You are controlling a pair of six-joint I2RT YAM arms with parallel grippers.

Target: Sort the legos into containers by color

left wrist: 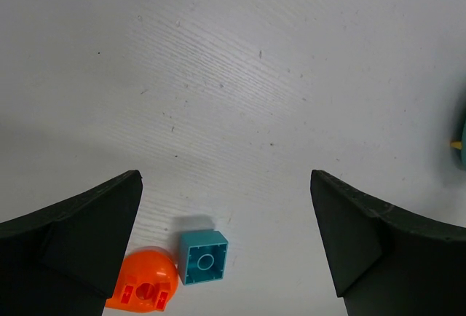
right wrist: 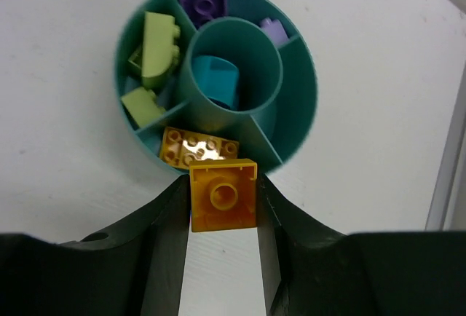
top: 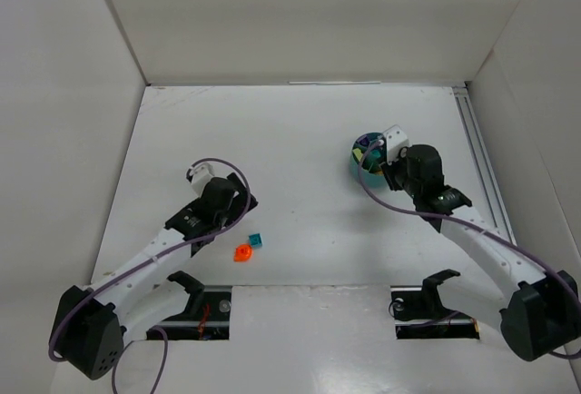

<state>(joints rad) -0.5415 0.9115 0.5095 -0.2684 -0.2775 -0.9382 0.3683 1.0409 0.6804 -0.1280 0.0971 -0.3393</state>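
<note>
Two robot arms work over a white desk [left wrist: 255, 76] boxed in by white walls.

The right gripper [right wrist: 223, 207] reaches toward the far right of the desk, its jaws clenched on a small square yellow brick [right wrist: 223, 185] with its hollow underside facing the camera. The brick sits at the near rim of a round teal cup [right wrist: 295, 94]; whether it touches the rim cannot be told. Dividers split the cup into wedges around a central tube. The nearest wedge holds another yellow brick [right wrist: 198, 147]. The left wedges hold two pale green bricks [right wrist: 159, 46]. The far wedges hold a purple brick [right wrist: 204, 1] and a lilac brick [right wrist: 273, 30]. A teal piece [right wrist: 217, 79] lies in the tube.

The left gripper [left wrist: 224, 178] hangs over the near left of the desk, jaws released and spread wide, grasping nothing. Below it, close to the left finger, lie a square teal brick [left wrist: 202, 258] and a round orange piece [left wrist: 145, 290], just beside each other.
</note>
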